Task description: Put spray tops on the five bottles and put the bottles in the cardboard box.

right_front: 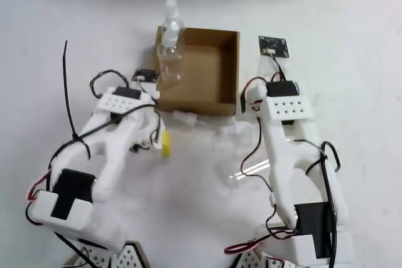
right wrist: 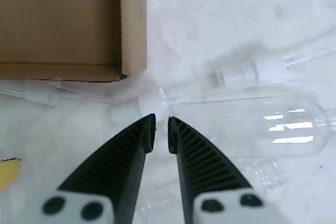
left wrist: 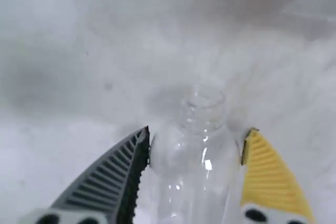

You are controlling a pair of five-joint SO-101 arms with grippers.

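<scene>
High view, and the white table point(right_front: 352, 61) carries everything, with the brown open cardboard box point(right_front: 195, 103) sitting at the far middle between the two white arms. There's a tiny bluish mark on the box wall in the right wrist view, too small to read. Over to the left gripper point(left wrist: 197, 145), low over the table near the box's near left corner: its grey ribbed finger point(left wrist: 113, 177) and yellow ribbed finger point(left wrist: 268, 177) are pinching a clear plastic bottle with an open, topless neck point(left wrist: 197, 187), one pad on each side of the shoulder and the neck poking out past the tips. Now the right gripper point(right wrist: 160, 127), just off the box's near right corner: its two black ribbed fingers point(right wrist: 202, 166) are all but pressed together, just a thin slit between them. A white spray top with a thin clear tube point(right wrist: 152, 102) lies on the table right ahead of those tips, apart from them. Beside the fingers a second clear bottle point(right wrist: 262, 129) lies on its side, and another white spray top point(right wrist: 249, 72) lies beyond it. Back at the box, two upright clear bottles with white spray tops: one point(right_front: 169, 61) overlaps the left wall, inside or outside I can't tell, and the other point(right_front: 171, 12) stands inside the far left corner.
</scene>
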